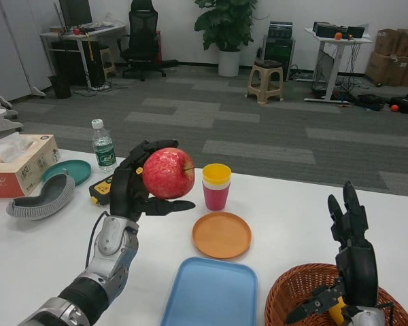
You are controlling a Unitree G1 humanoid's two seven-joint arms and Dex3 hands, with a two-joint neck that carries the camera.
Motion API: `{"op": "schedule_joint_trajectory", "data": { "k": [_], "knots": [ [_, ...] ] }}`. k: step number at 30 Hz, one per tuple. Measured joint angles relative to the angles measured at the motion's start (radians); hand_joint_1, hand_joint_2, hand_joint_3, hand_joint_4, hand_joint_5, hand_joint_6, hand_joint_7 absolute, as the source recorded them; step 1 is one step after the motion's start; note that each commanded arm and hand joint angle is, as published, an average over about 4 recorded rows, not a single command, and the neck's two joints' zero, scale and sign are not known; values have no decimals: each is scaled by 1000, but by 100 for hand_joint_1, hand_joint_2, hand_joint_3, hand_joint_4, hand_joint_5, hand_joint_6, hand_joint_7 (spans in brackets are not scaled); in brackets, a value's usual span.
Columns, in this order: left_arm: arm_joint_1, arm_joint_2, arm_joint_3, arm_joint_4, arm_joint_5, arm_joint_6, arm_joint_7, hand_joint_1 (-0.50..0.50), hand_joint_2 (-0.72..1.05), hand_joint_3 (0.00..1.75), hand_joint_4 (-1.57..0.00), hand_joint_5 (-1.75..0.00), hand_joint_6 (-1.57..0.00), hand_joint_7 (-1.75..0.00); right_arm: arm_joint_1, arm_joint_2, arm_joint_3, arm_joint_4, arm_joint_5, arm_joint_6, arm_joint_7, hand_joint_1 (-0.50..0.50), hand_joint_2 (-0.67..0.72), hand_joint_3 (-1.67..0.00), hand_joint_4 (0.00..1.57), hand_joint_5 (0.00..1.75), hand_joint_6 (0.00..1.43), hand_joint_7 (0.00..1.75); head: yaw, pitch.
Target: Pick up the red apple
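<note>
My left hand (134, 183) holds the red apple (168, 172) up above the white table (285, 210), left of centre. Its fingers wrap the apple's left side and the thumb reaches out underneath. My right hand (352, 238) hovers at the lower right, fingers straight and apart, holding nothing, just over the wicker basket (299, 292).
An orange plate (222, 235) and a blue tray (209, 292) lie in front of me. Stacked pink and yellow cups (216, 186) stand behind the plate. To the left are a water bottle (103, 145), a teal plate (66, 171), a tissue box (20, 163) and a grey curved object (42, 198).
</note>
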Motion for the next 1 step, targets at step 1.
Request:
{"op": "schedule_joint_trajectory", "data": {
  "k": [1],
  "knots": [
    [0,0,-1,0,0,0,0,-50,105,3,-157,-175,-141,-140,0,0,0,0,0,0,0,-4,47,-8,0,0,0,7,0,0]
  ]
}}
